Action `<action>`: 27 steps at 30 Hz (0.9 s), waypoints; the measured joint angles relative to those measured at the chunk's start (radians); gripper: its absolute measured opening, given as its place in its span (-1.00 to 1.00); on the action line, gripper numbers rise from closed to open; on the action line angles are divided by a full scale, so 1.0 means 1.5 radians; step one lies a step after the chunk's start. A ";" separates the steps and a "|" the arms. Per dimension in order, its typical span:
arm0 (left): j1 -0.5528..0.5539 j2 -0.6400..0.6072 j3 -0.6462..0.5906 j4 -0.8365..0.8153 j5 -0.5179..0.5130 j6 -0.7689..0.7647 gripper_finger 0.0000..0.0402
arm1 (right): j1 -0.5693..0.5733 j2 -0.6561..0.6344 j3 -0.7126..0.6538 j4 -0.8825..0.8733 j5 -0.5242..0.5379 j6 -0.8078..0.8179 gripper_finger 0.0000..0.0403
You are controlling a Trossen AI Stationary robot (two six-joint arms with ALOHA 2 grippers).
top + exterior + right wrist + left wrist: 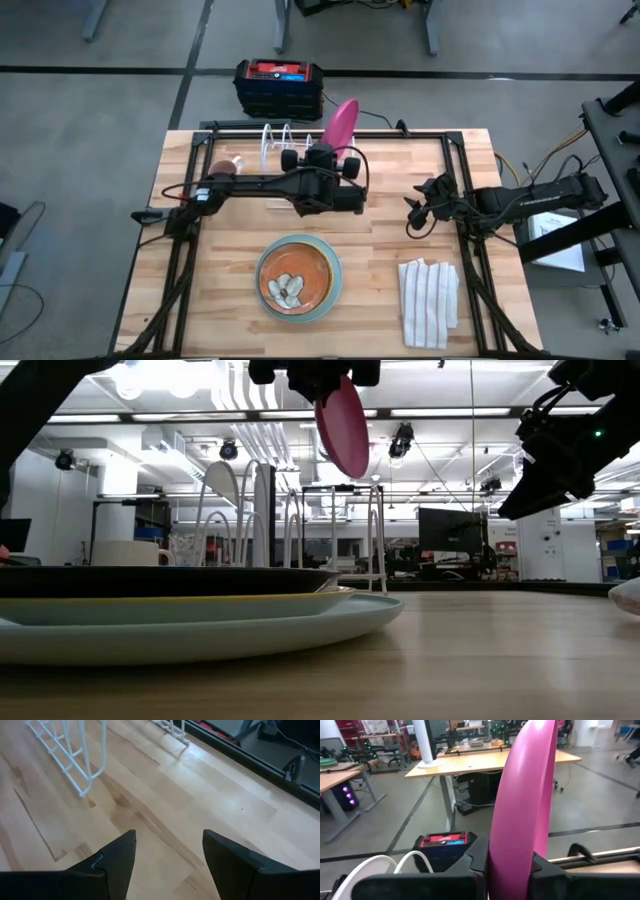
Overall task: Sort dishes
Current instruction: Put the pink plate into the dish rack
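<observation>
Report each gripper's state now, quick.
Left gripper: closed on the pink plate, held on edge above the white rack.
Right gripper: open, empty, over bare table.

Overhead looks down; low level; both share pink plate (340, 124).

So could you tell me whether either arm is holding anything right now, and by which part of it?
The left pincer grips the magenta-pink plate on edge by its lower rim, lifted above the white wire rack. The right pincer is open and holds nothing.
</observation>
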 joint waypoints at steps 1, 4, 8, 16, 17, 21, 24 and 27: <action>0.003 0.000 0.000 -0.001 0.004 0.000 -0.88 | 0.000 0.000 -0.001 0.000 0.000 0.000 0.11; 0.009 0.000 -0.002 -0.004 0.023 0.000 -0.88 | 0.000 0.000 -0.008 0.010 0.000 -0.001 0.13; 0.013 0.001 -0.005 -0.004 0.033 0.000 -0.88 | 0.000 0.000 -0.022 0.034 0.001 -0.003 0.13; 0.014 0.001 -0.023 0.014 0.044 -0.001 -0.88 | 0.000 0.001 -0.039 0.049 0.001 -0.002 0.12; 0.014 0.001 -0.029 0.016 0.046 -0.002 -0.88 | 0.000 0.001 -0.039 0.049 0.001 -0.002 0.12; 0.015 0.001 -0.043 0.016 0.051 -0.013 -0.88 | 0.000 0.001 -0.039 0.049 0.001 -0.002 0.14; 0.016 0.002 -0.047 0.017 0.061 -0.015 -0.88 | 0.000 0.001 -0.039 0.050 0.001 -0.002 0.14; 0.017 0.010 -0.047 0.020 0.065 -0.017 -0.88 | 0.000 0.001 -0.039 0.051 0.001 -0.002 0.12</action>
